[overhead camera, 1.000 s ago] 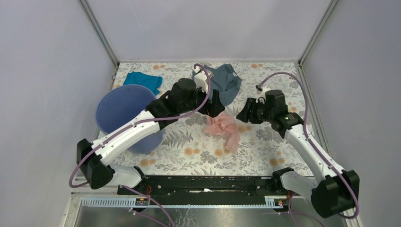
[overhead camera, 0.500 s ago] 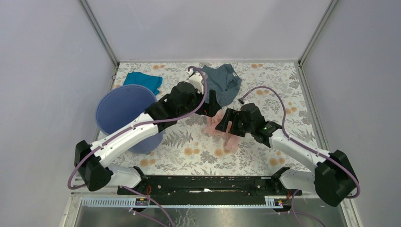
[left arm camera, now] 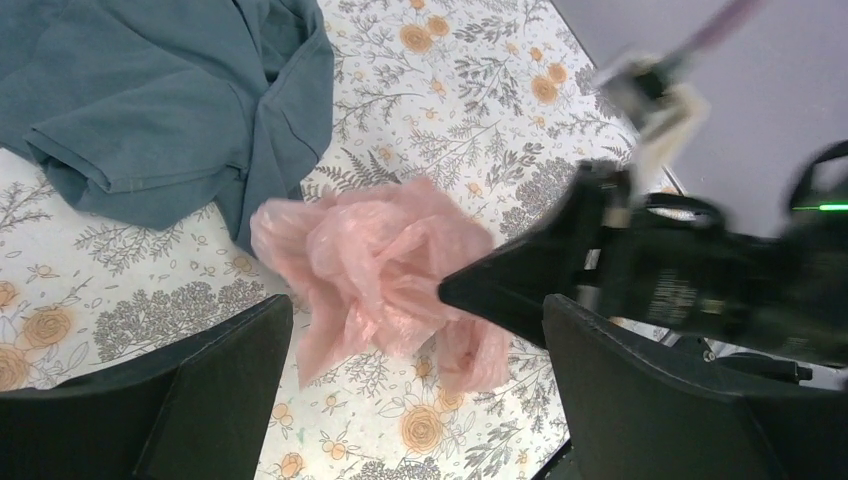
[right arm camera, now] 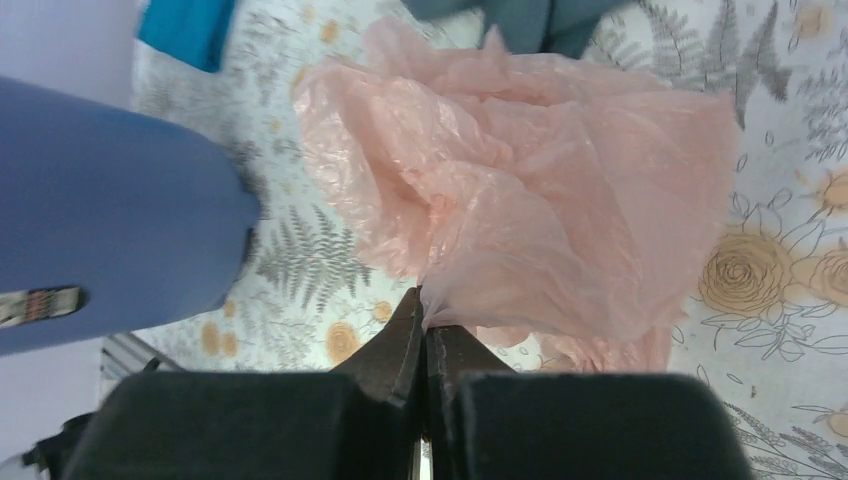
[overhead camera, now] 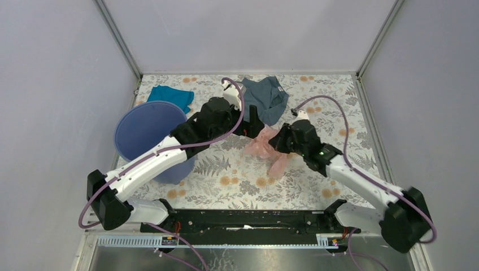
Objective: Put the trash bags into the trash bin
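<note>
**One pink bag pinched by the right pincer, outside the bin**

On the surface, which has a flower pattern, I count one pink bag, one bin and two cloths: one grey-blue garment and one teal cloth. There are two arms, each with one pincer.

The pink bag is thin, half transparent and crumpled into a loose heap. It lies near the middle of the surface, to the right of the bin and apart from it. The grey-blue garment lies just beside it on the far side. No part of the bag is in the bin. The bin is round and blue-violet, and it stands at the left with its opening up. The teal cloth lies just behind it, near the far left corner.

The right pincer is clenched on the right side of the bag. In the right wrist view, its two dark fingers meet and a fold of pink film is caught between their tips, while the rest of the bag spreads out beyond them.

The left pincer is released, with its fingers wide apart. In the left wrist view the bag shows in the gap between them, lower down. These fingers do not touch the film. The pointed tip of the right pincer reaches the bag from the right side of that view.
</note>
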`<state>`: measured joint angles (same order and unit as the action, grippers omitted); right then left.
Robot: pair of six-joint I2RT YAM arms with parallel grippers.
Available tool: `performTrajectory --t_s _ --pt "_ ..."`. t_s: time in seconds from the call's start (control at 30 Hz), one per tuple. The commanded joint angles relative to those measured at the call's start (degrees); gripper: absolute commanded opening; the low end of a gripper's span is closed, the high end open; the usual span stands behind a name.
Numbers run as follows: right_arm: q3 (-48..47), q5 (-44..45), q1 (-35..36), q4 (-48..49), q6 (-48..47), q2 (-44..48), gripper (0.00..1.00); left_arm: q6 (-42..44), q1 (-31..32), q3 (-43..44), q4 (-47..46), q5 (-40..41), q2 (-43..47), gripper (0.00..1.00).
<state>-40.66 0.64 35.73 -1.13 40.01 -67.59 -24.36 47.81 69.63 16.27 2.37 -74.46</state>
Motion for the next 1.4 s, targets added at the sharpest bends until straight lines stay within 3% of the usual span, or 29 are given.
performTrajectory --t_s 0.0,0.2,0.33,0.4,0.53,0.7,0.87,1.0,1.1,1.23,1.37 --pt "-3.57 -0.46 -0.09 -3.91 -5.66 11.36 0.0 -0.98 -0.09 1.9 -0.95 -3.52 -1.73 0.99" --pt "-6.08 -4.97 -0.13 -7.42 -6.15 18.18 0.0 -1.54 -0.16 2.51 -0.54 -6.43 -4.27 0.99" --pt "-7.32 -9.03 -0.13 -8.1 -6.62 19.6 0.0 -1.55 -0.22 2.74 -0.27 -7.2 -5.87 0.88" --pt "-8.06 -10.15 -0.13 -9.37 -7.16 20.37 0.0 -1.27 -0.28 3.15 0.19 -6.85 -6.19 0.76" --pt "-10.15 -12.34 -0.13 -14.8 -10.33 21.73 0.0 -0.05 -0.93 2.84 0.34 -3.29 -4.74 0.39" --pt "-13.24 -4.84 -0.13 -26.3 -16.76 25.97 0.0 2.31 -1.19 2.08 0.23 3.02 -1.66 0.19" --pt "-18.27 1.6 -0.12 -33.88 -19.31 29.3 0.0 3.14 -1.14 1.88 -0.15 4.23 -0.6 0.0" --pt "-19.51 5.34 -0.13 -33.17 -16.35 31.51 0.0 3.14 -1.15 1.95 0.08 4.34 -0.43 0.0" --pt "-15.34 3.33 -0.12 -25.73 -10.44 33.15 0.0 3.14 -1.19 1.44 -1.57 -0.34 -0.25 0.03" --pt "-13.62 1.0 -0.08 -19.18 -5.04 29.81 0.0 4.54 -1.14 1.58 -3.77 -10.89 -0.7 0.45" --pt "-17.33 13.88 -0.13 -25.2 2.66 25.66 0.0 5.28 -1.1 0.17 -6.1 -12.84 1.08 0.79"
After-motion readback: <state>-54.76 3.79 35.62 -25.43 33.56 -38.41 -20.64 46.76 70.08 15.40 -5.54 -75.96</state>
